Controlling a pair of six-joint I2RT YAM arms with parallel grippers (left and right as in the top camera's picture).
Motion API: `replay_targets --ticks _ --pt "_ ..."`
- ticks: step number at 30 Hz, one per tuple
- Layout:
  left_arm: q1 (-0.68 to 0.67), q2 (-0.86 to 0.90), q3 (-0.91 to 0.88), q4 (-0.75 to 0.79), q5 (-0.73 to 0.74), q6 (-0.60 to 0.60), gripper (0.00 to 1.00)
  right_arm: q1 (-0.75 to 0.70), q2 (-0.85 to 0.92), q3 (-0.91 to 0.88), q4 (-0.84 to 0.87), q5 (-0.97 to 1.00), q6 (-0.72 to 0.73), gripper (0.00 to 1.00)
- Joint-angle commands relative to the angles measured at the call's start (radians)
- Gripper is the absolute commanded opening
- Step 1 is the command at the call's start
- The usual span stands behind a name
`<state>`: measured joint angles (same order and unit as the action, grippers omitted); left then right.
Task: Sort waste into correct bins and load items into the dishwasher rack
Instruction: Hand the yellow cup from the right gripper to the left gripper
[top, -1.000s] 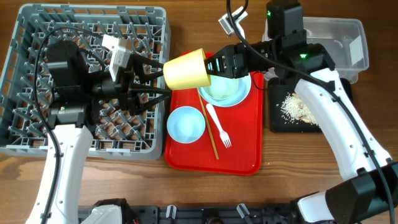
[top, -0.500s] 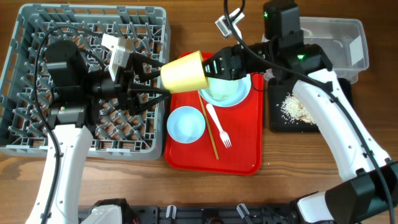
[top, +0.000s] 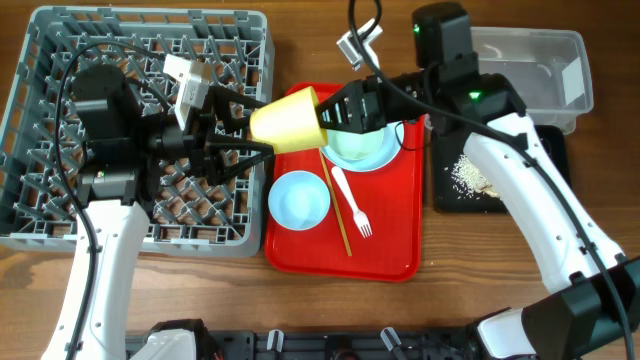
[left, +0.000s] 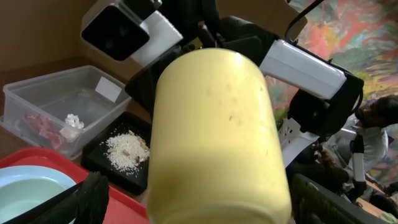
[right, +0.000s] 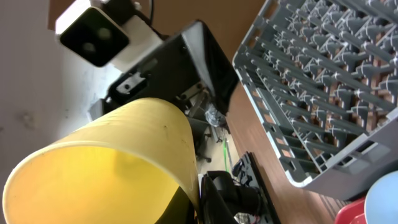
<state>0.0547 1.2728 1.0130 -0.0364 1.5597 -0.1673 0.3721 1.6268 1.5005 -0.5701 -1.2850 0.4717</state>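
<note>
The yellow cup (top: 287, 120) hangs in the air between the two sets of jaws, lying nearly level. Its long axis runs from one set to the other: the open mouth faces the right gripper (top: 328, 113), and the closed base points at the left gripper (top: 262, 127). The right jaws are together, pinched on the cup's rim. The left jaws stand wide apart on either side of the base end; whether they touch the wall cannot be told.

This looks like a handover. To do it well, the left jaws should take in more of the cup's body before closing, then squeeze gently across the round wall, which may flex. Only once that grip is firm should the right jaws part and draw back along the cup's axis, so the rim is not dragged sideways.

The grey rack (top: 150, 14) lies below and behind the left jaws, and the red tray (top: 390, 240) lies below the right jaws
</note>
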Motion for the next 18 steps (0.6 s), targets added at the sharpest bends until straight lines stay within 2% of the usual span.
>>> replay_targets --ticks 1,9,18 --pt "0.006 0.003 0.012 0.004 0.017 -0.010 0.92 0.027 0.006 -0.020 0.012 0.037 0.007 0.04" --pt "0.006 0.003 0.012 0.004 0.017 -0.021 0.85 0.028 0.006 -0.020 0.047 0.037 0.027 0.04" --pt "0.006 0.003 0.012 0.004 0.017 -0.021 0.82 0.028 0.006 -0.020 0.051 0.037 0.029 0.04"
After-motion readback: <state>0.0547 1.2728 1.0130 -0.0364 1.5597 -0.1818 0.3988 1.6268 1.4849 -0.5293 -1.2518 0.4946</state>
